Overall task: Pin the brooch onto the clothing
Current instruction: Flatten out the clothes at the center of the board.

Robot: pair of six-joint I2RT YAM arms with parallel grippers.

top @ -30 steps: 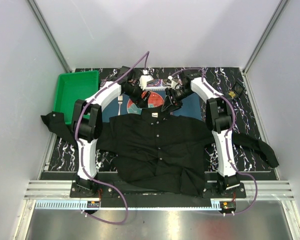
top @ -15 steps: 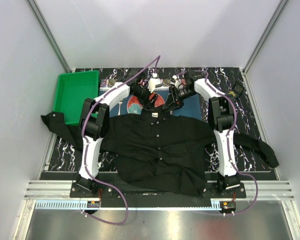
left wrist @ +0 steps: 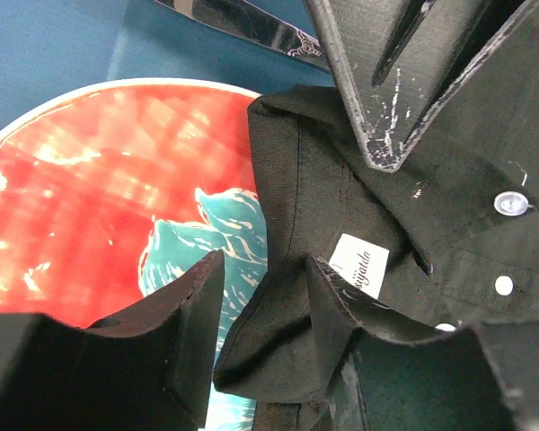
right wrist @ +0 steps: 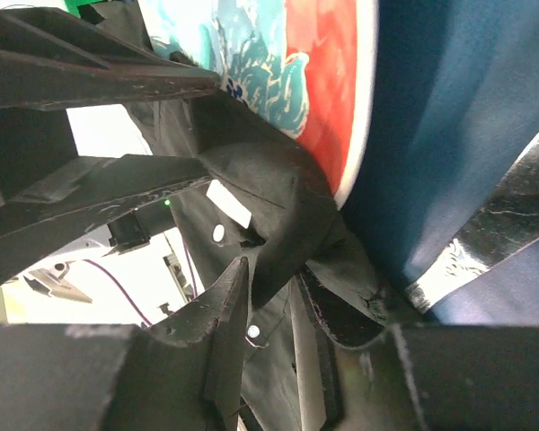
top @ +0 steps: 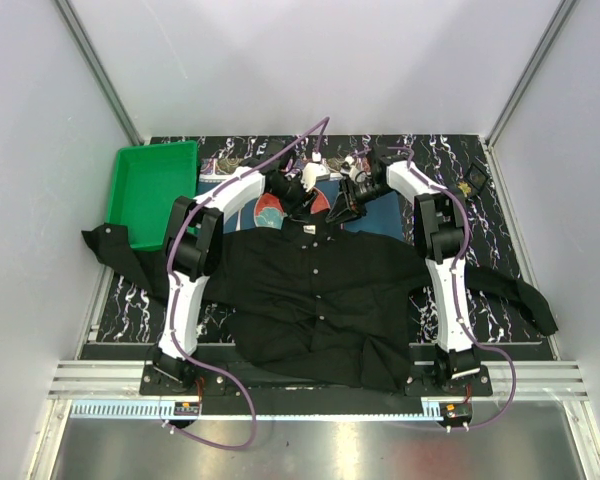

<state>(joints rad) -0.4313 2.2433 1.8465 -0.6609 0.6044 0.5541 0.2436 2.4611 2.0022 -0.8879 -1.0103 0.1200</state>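
- i have the left gripper (left wrist: 265,260) at the collar (left wrist: 278,341) of the black shirt (top: 310,300); its fingers (left wrist: 175,332) are apart around the collar edge, not closed on it, with the plate showing between the left finger and the cloth.
- the right gripper (right wrist: 271,269) sits at the same collar from the other side, its two fingers pressed onto a ridge of the cloth.
- a second ago the left gripper hung further left over the red and teal plate (left wrist: 90,180) with its jaws wide; it has since swung in toward the middle and its jaws are still open around the collar edge, while only the right jaws have narrowed onto the fabric.
- the right gripper has shifted only slightly, staying at the collar edge.
- the two grippers now face each other closely across the neck opening, beside the white label (left wrist: 359,260).
- the brooch (top: 467,187) lies well apart from both grippers, near the far right edge of the marbled table (top: 450,150), where it was before.
- the shirt is spread flat, its collar overlapping the blue placemat (top: 385,212); the green tray (top: 150,190) is unmoved at far left.
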